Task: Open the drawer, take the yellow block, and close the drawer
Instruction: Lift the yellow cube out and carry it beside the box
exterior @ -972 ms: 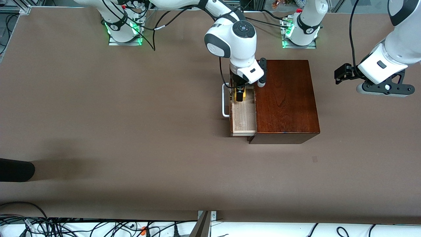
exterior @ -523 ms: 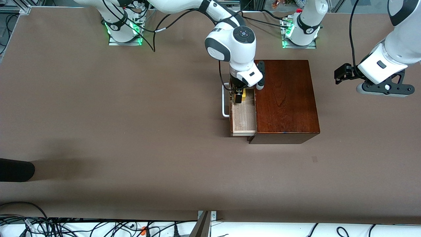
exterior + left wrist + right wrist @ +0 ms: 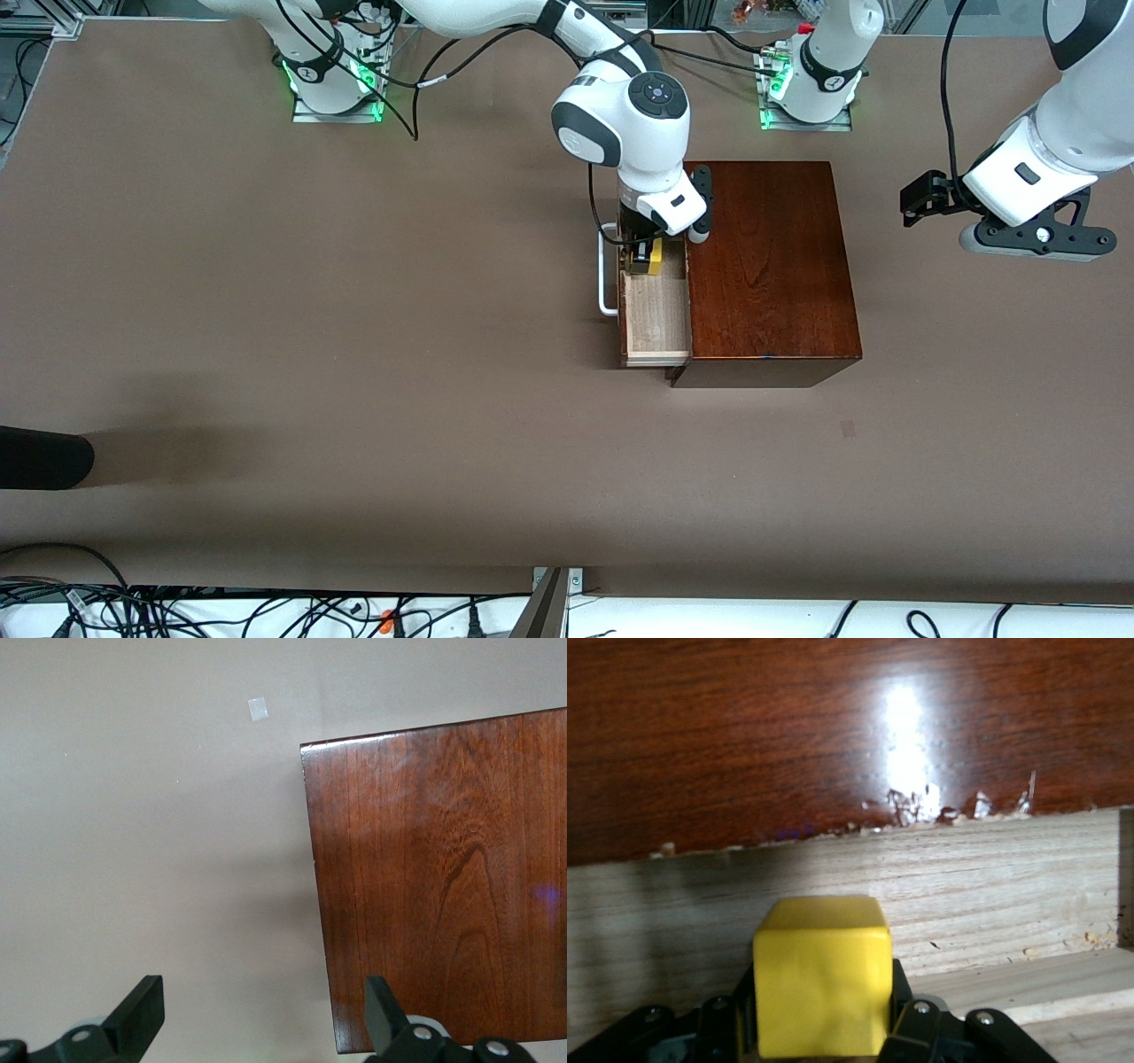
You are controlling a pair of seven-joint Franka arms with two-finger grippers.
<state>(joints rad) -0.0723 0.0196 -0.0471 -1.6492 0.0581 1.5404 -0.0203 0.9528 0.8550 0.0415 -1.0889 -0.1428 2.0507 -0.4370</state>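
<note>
Standing open toward the right arm's end of the table, the drawer (image 3: 656, 323) juts from the dark wooden box (image 3: 769, 266), its white handle (image 3: 606, 275) outermost and pale floor bare at the end nearest the front camera. Farther along the drawer from that camera, the right gripper (image 3: 644, 257) reaches down inside, fingers (image 3: 908, 1014) pressed against both sides of the yellow block (image 3: 821, 988); whether the block touches the floor is unclear. Off the box's end toward the left arm's side, the left gripper (image 3: 261, 1023) waits in the air, fingers spread wide and holding nothing.
</note>
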